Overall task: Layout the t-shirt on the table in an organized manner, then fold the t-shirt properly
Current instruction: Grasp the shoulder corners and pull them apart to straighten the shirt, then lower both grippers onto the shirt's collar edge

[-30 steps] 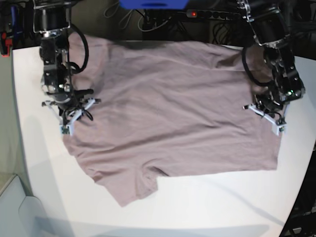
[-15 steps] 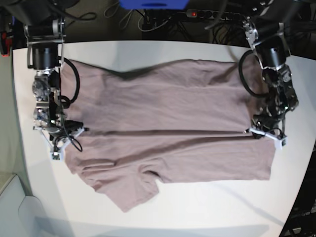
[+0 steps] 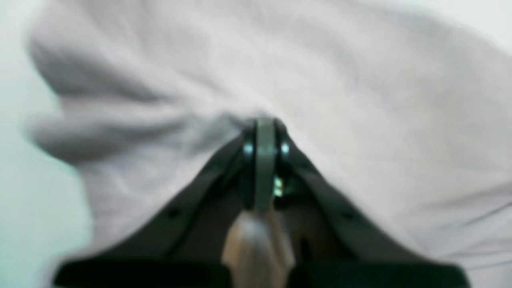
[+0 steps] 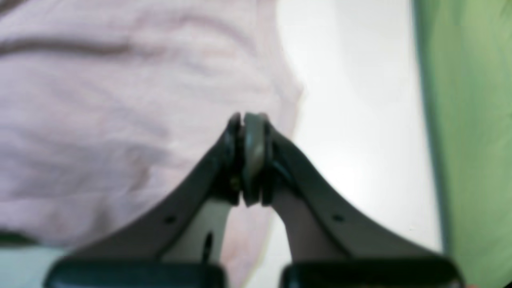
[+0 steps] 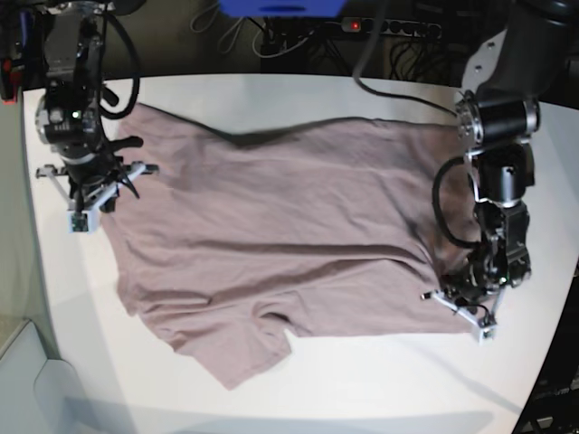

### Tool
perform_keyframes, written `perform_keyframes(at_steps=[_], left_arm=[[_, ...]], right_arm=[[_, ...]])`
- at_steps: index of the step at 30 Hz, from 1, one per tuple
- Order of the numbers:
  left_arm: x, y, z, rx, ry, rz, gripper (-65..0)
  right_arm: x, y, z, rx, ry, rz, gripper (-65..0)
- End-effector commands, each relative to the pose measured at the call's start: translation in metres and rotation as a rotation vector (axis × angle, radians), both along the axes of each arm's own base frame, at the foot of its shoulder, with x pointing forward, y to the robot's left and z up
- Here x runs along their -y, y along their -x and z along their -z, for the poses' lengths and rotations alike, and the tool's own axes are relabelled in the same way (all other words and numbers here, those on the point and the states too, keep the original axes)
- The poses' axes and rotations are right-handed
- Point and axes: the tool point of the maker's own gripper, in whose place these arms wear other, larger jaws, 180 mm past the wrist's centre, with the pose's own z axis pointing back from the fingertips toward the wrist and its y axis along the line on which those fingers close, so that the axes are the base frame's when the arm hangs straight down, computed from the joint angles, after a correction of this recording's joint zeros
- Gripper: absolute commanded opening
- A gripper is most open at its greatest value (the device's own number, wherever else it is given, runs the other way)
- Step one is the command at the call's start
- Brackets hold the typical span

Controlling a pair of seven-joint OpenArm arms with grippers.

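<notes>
The dusty-pink t-shirt (image 5: 289,226) lies spread and wrinkled across the white table (image 5: 362,380), with one sleeve pointing toward the front edge. On the base view's left, my right gripper (image 5: 86,203) is shut and empty, raised above the shirt's left edge. The right wrist view shows its jaws closed (image 4: 248,120) above the rim of the cloth (image 4: 100,100), with bare table (image 4: 360,120) beside it. My left gripper (image 5: 463,309) is shut on the shirt's front right corner. In the left wrist view the cloth (image 3: 360,80) bunches at its closed tips (image 3: 265,122).
A power strip with a red light (image 5: 389,25), cables and a blue object (image 5: 280,7) sit behind the table's far edge. A green surface (image 4: 472,140) runs beyond the table's side edge in the right wrist view.
The left gripper has drawn its corner toward the front. The right gripper went forward, then back toward the far left. The shirt's far edge has pulled away from the table's back edge.
</notes>
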Motion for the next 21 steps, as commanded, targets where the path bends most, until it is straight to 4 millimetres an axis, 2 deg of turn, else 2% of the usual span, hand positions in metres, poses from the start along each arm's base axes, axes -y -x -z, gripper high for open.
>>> perform_keyframes(at_steps=[1,4,8,10,12,15,18,21], left_arm=[[-0.005,-0.017,-0.035,0.077,-0.016,0.005,-64.9],[-0.003,0.006,-0.045,0.051,-0.07,0.046,-64.9],[0.001,0.056,-0.058,0.043,-0.146,0.077,-64.9],[0.01,0.081,-0.058,0.056,-0.155,0.084,-64.9],[0.012,0.105,-0.052,0.053,-0.163,0.075,-64.9],[0.005,0.129,-0.034,0.009,-0.15,0.05,-64.9],[-0.001,0.142,-0.012,-0.056,-0.131,0.031,-64.9],[-0.006,0.145,0.007,-0.077,-0.12,0.019,-64.9]], right_arm=[[0.004,0.006,-0.002,0.008,0.012,0.006,-64.7],[0.0,0.029,0.017,-0.062,0.002,0.001,-64.6],[-0.007,0.046,0.031,-0.108,-0.021,0.008,-64.5],[-0.007,0.053,0.035,-0.126,-0.023,0.009,-64.0],[-0.007,0.058,0.038,-0.14,-0.023,0.008,-60.2],[-0.013,0.063,0.043,-0.158,-0.03,-0.006,-51.5],[-0.025,0.07,0.049,-0.184,-0.039,-0.043,-43.8],[-0.041,0.079,0.056,-0.213,-0.056,-0.084,-37.5]])
